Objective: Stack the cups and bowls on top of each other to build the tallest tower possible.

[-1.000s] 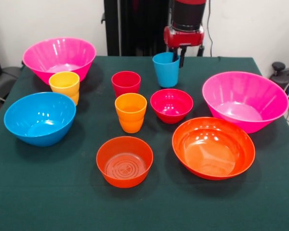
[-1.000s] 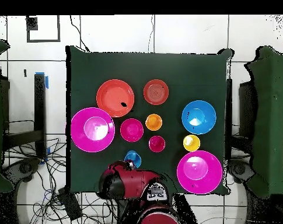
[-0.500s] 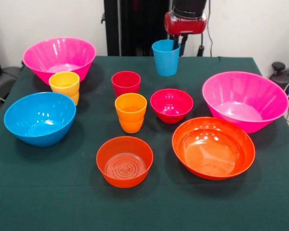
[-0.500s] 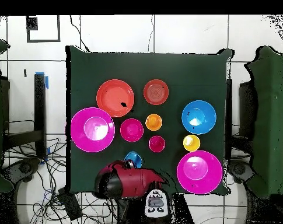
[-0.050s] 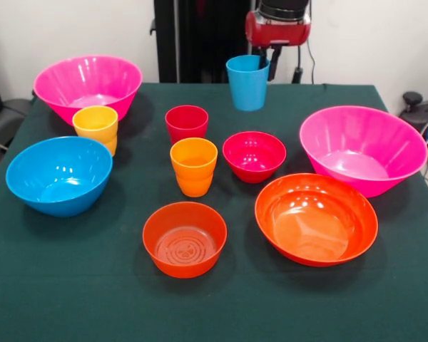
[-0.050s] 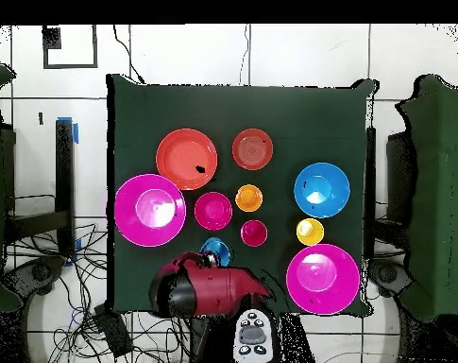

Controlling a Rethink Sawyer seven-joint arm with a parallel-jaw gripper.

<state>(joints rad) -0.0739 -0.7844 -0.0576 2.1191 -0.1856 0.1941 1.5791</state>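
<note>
1 blue cup (image 5: 247,83) hangs clear of the table, clamped by its rim in the gripper (image 5: 268,63); carry it level and center it before you let go.

Seen from the front, the desk (image 5: 71,299) carries the far-left large bowl (image 5: 88,82), with the left cup (image 5: 95,127) just before it and the medium bowl (image 5: 59,174) nearer still. Down the middle run the back cup (image 5: 186,122), the centre cup (image 5: 193,166) and the front small bowl (image 5: 185,239). The middle small bowl (image 5: 254,155) sits right of the centre cup, the right large bowl (image 5: 362,146) beyond it, and the shallow bowl (image 5: 316,217) before both. At the far edge, the hand (image 5: 265,68) grips the rear cup (image 5: 246,85) by its rim.
</note>
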